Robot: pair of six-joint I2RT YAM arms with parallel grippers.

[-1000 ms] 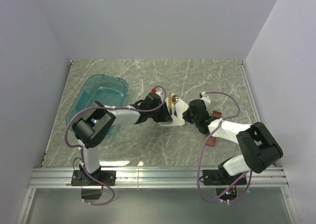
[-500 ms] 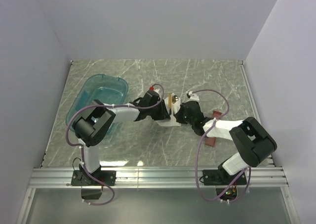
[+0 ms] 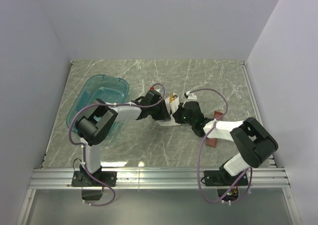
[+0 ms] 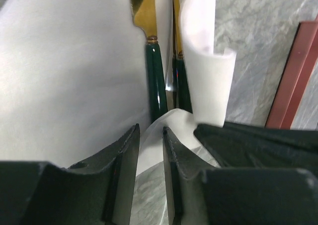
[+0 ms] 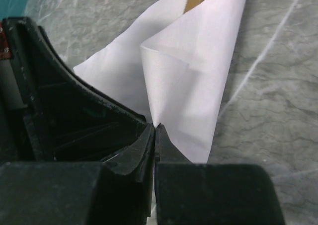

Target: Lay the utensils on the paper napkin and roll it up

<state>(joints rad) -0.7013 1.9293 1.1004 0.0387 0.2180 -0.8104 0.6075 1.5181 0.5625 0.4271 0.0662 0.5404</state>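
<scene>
White paper napkin (image 5: pixel 184 76) folded over into a loose cone, mid-worktop (image 3: pixel 208 81). Inside, the utensils (image 4: pixel 158 86) — gold blades, dark green handles. Clenched on napkin's edge: right claw (image 5: pixel 154 128). Jaws of left claw (image 4: pixel 146 135) narrowly apart, napkin fold in the gap — grip cannot be told.

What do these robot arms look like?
The left arm and right arm have black joints with white links between. A thin purple cable loops along each. A small red cap sits near the left wrist. The jaws are matte black.
</scene>
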